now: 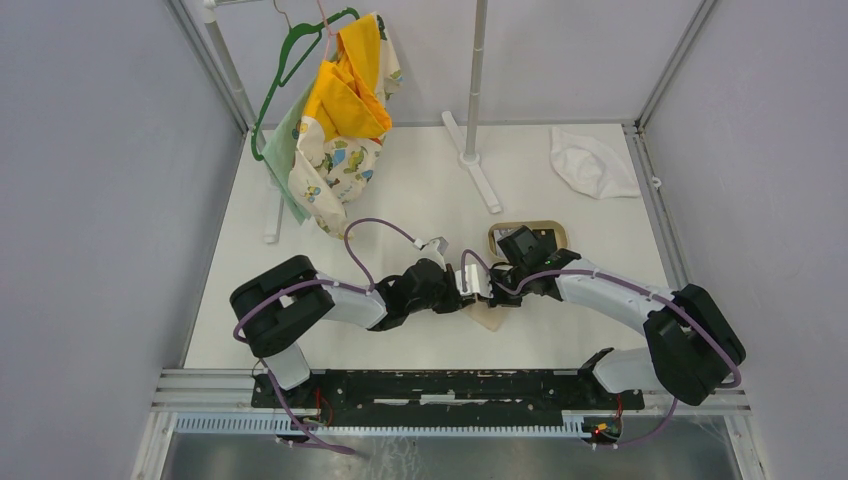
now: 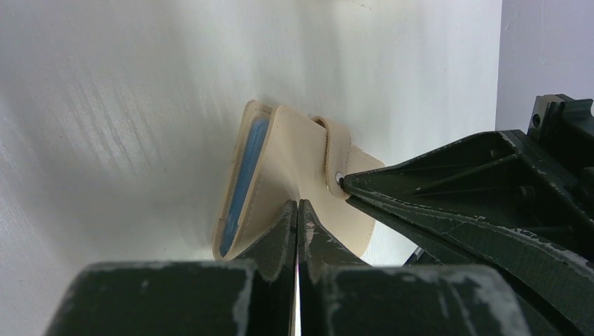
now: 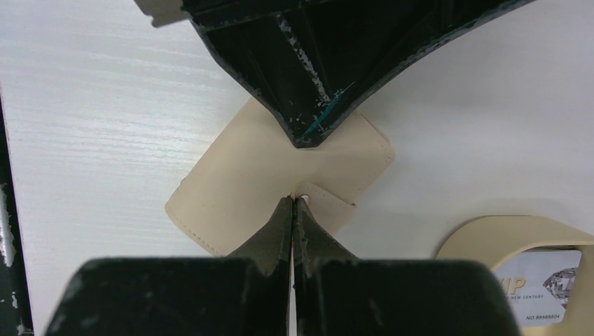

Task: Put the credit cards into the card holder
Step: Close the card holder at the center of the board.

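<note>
The tan card holder (image 3: 238,182) lies on the white table under both grippers; from the top only a corner of the card holder (image 1: 490,318) shows. Seen from the left wrist, the card holder (image 2: 280,154) gapes a little and shows a light blue inside. My left gripper (image 2: 299,204) is shut, its tips against the holder's cover. My right gripper (image 3: 292,199) is shut too, tips at the snap tab (image 3: 329,203). A white-grey credit card (image 3: 543,280) lies in the oval tan tray (image 3: 483,234). Other cards are hidden.
The tan tray (image 1: 497,234) sits just behind the grippers, half covered by my right wrist. A green hanger with yellow and patterned clothes (image 1: 340,120) hangs at the back left. A white pole stand (image 1: 478,165) and a white cloth (image 1: 592,160) are at the back.
</note>
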### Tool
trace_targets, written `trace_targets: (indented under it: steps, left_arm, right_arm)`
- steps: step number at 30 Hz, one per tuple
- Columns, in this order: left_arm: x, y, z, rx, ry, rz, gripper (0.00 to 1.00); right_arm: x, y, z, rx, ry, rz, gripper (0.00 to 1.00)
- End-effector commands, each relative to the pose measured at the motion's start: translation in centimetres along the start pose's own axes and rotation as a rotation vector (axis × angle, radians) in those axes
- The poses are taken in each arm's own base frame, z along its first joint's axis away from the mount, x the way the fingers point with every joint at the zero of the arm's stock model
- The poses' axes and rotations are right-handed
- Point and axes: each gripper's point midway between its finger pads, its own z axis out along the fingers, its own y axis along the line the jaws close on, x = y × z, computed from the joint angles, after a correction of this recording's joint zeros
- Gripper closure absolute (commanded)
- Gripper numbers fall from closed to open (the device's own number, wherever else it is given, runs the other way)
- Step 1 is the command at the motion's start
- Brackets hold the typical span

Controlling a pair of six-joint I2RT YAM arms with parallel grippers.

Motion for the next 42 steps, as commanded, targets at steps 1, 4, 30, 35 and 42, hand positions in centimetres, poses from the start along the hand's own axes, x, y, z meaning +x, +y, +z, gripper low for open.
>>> trace_targets:
  steps: [1, 4, 30, 35, 42]
  left_arm:
    - [0.3, 0.4, 0.2, 0.002, 0.009, 0.048, 0.98]
    - [0.3, 0.4, 0.3, 0.002, 0.010, 0.047, 0.98]
    - [0.2, 0.3, 0.3, 0.009, 0.005, 0.045, 0.98]
    - [0.2, 0.2, 0.3, 0.012, 0.003, 0.047, 0.98]
    - [0.1, 0.1, 0.2, 0.017, 0.001, 0.049, 0.98]
  right_arm:
    - [-0.1, 0.7, -0.4, -0.047, 0.005, -0.005, 1.00]
    - [0.0, 1.0, -0.3, -0.062, 0.006, -0.005, 1.00]
    - [2.9, 2.8, 1.1, -0.127, 0.185, -0.039, 1.00]
    - [3.4, 3.3, 1.2, -0.145, 0.213, -0.045, 1.00]
    - [4.2, 3.6, 1.4, -0.162, 0.249, -0.040, 1.00]
